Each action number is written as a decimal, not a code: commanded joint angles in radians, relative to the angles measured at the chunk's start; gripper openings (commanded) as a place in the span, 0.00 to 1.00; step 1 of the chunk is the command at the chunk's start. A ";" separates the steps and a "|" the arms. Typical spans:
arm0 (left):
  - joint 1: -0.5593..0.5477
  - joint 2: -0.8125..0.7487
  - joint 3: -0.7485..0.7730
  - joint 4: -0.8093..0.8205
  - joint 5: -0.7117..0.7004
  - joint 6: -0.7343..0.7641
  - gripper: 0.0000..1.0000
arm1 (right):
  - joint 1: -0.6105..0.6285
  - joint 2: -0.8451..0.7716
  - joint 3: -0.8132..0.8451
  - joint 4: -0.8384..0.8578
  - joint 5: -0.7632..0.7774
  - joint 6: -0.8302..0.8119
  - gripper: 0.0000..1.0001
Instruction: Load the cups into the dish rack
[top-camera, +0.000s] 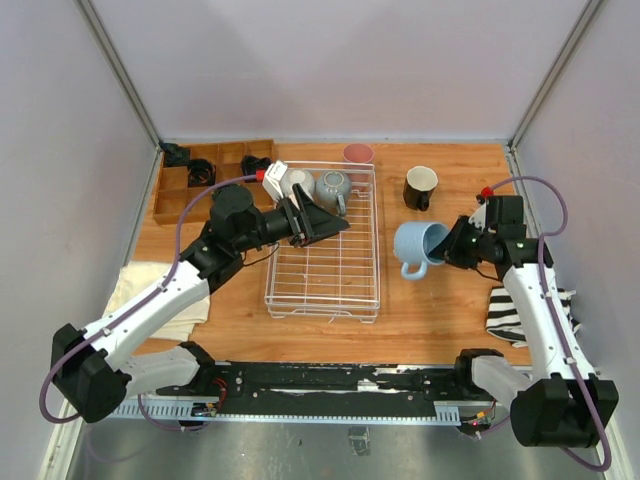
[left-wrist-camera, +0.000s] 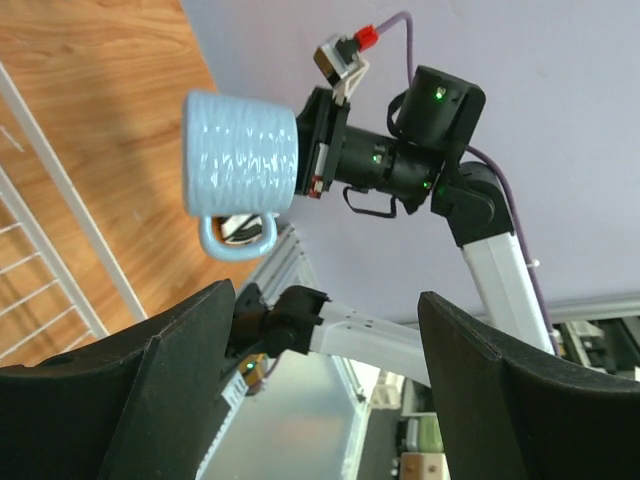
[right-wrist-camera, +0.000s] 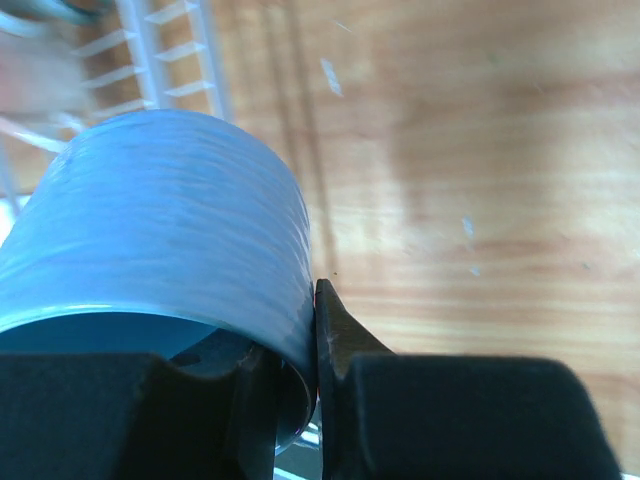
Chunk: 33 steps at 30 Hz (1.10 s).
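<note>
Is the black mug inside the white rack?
No, the black mug stands on the wooden table, to the right of the dish rack.

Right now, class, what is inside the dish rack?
At the far end of the rack sit a white mug and a grey-green mug. The open left gripper hangs over the rack, covering part of the white mug; what lies under it cannot be seen.

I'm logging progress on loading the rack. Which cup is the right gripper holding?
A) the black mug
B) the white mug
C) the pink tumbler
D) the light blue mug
D: the right gripper is shut on the rim of the light blue mug, holding it off the table beside the rack.
</note>
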 joint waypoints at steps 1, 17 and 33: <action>0.003 -0.011 -0.035 0.195 0.071 -0.123 0.79 | -0.018 -0.026 0.079 0.190 -0.219 0.159 0.01; -0.039 0.131 -0.007 0.287 0.059 -0.203 0.79 | 0.066 0.075 -0.035 1.164 -0.322 0.701 0.01; -0.039 0.207 -0.021 0.511 0.057 -0.280 0.79 | 0.301 0.196 -0.015 1.387 -0.226 0.728 0.01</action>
